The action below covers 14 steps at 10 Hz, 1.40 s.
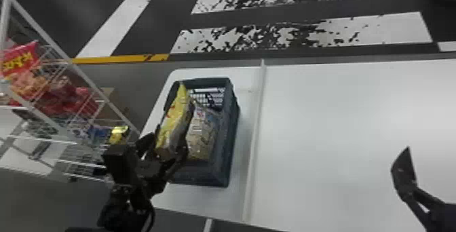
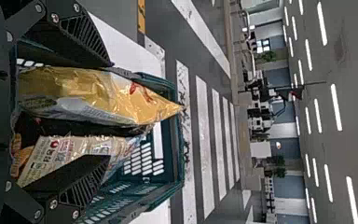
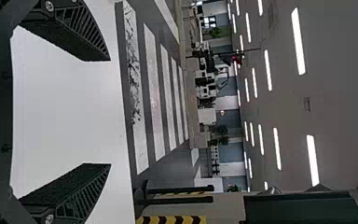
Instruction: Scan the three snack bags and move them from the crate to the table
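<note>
White, smooth-topped table [image 1: 339, 129], w/ a raised white strip [image 1: 255, 136] from near edge to far edge. Off its L edge: white wire rack [image 1: 52, 42] w/ red snack pkgs [image 1: 22, 58] etc. Dark blue-green plastic crate w/ slotted walls [image 1: 232, 139] sits on the table btwn L edge and strip, near the rounded far L corner. In it, side by side: tall yellow-and-silver glossy film bag [image 1: 174, 119] on the crate's L side, upright, pointed top corner up; beige clear-film bag w/ printed label [image 1: 202, 133] just to its R. Can't make out a 3rd bag.

Handling, my guess: bags light, soft, film slippery, contents prob. crushable. Best hold = yellow bag's broad faces, approx. mid-height, gentle even squeeze; the thin top corner would likely fold or slip. Watch for the beige bag getting caught too, bc. it's tight alongside.

L gripper [image 2: 110, 111], black, two flat fingers, is spread at the crate w/ yellow bag btwn the fingers, no visible pinch; lower finger in the L wrist view overlaps the beige bag. R gripper [image 3: 109, 112], same type, spread, nothing btwn, by the table's R part.
</note>
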Motion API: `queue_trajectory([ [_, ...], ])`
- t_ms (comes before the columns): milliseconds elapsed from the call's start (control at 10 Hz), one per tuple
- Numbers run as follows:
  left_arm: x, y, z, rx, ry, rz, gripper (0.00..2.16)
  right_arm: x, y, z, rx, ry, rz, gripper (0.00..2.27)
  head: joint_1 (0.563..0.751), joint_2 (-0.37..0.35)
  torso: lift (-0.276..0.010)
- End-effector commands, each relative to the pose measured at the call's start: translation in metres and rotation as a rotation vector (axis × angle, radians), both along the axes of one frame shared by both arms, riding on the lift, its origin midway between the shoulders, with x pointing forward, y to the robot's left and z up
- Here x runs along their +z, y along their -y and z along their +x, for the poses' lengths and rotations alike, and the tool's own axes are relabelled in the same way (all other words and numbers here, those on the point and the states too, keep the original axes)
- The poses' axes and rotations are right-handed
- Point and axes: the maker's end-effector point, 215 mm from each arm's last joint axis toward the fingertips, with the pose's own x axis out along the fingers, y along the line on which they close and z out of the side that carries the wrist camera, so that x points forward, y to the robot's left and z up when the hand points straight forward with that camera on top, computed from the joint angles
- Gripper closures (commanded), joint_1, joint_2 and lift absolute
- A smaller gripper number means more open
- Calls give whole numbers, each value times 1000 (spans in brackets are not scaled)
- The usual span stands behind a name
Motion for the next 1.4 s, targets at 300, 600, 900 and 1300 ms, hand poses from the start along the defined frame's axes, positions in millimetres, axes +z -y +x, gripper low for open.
queue_trajectory([
  [300,-13,-2,1,20,-21,37,478,7,3,1,-5,26,7,76,695,325,-62],
  [600,-14,-4,0,45,-53,31,1892,11,3,1,-8,40,13,80,695,323,-62],
  [900,13,11,6,35,-30,26,2088,13,4,1,-13,48,17,83,695,321,-62],
  [1300,97,34,17,11,82,68,2088,22,15,-5,-46,82,19,80,695,271,-62],
])
